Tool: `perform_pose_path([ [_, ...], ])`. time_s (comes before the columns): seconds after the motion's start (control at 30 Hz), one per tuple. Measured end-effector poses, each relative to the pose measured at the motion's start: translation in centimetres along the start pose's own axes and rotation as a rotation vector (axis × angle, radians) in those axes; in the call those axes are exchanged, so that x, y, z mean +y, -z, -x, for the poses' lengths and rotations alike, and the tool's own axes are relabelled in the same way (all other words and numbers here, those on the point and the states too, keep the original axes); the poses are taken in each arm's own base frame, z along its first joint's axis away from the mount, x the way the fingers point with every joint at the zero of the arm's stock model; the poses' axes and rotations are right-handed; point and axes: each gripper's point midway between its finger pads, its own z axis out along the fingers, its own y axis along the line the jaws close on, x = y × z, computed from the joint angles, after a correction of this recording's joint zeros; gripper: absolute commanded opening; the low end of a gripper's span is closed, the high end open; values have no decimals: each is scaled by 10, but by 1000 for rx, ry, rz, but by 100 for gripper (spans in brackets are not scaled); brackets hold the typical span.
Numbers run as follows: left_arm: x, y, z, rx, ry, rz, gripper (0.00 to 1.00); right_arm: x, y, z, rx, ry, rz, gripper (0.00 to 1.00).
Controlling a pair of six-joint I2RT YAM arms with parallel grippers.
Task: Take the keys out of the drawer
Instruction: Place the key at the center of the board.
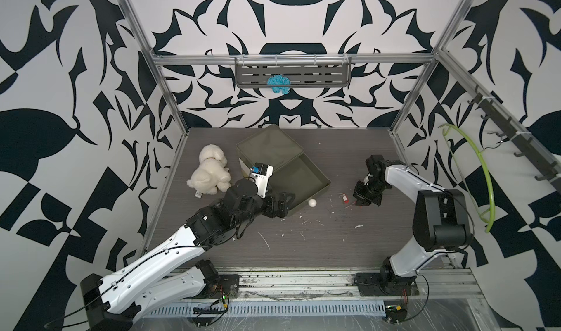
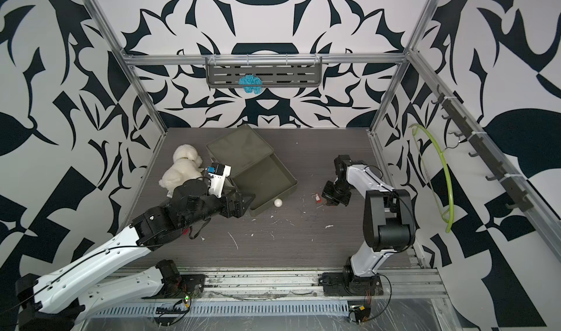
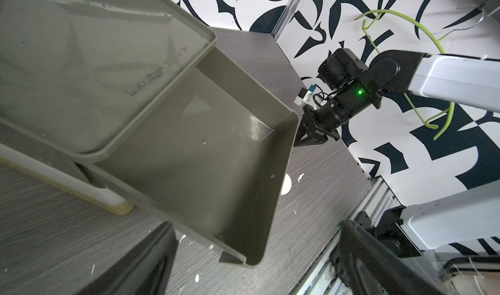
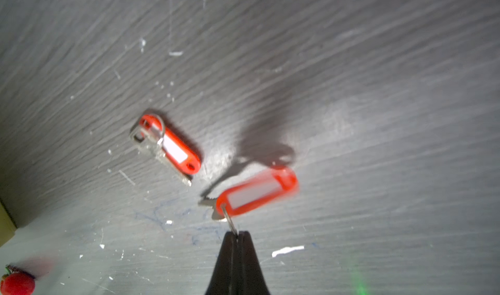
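Keys (image 4: 257,192) ring pinched in right pincer (image 4: 237,234), clear of drawer (image 3: 203,171) rim, over table (image 4: 378,63); left pincer (image 1: 287,206) apart.

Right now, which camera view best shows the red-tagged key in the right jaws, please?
Right wrist view: the held key hangs close up, ring pinched in the jaws. Both top views show only red specks; the left wrist view, nothing.

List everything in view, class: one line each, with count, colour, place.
keys: two, red tags; one lying on the table, one hanging from the right gripper
drawer: one, olive, pulled open, looks empty
plush dog: one, white, beside the drawer
ball: one, white, by the drawer front
strawberry: one, red, on the table
fuzzy tuft: one, blue, wall shelf
hanger: one, green, hook rail
left gripper: open, by the drawer
right gripper: shut on key ring
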Motion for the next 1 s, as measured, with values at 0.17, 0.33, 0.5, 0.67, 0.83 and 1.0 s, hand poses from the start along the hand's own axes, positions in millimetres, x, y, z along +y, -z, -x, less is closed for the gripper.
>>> perform_pose_path([
  [0.17, 3, 6, 2, -16, 5, 11, 99, 8, -6, 18, -3, 8, 2, 0],
  [0.33, 8, 10, 0, -22, 9, 29, 99, 16, -7, 35, -13, 17, 9, 0],
  [0.5, 12, 12, -1, -25, 14, 49, 99, 24, -9, 49, -19, 22, 19, 0],
  [0.67, 15, 12, -1, -27, 14, 64, 99, 24, -14, 50, -4, 21, 17, 0],
  [0.83, 17, 12, -1, -29, 13, 73, 99, 23, -21, 50, 16, 16, 10, 2],
  [1.0, 18, 12, 0, -32, 13, 79, 99, 22, -26, 49, 32, 13, 11, 6],
])
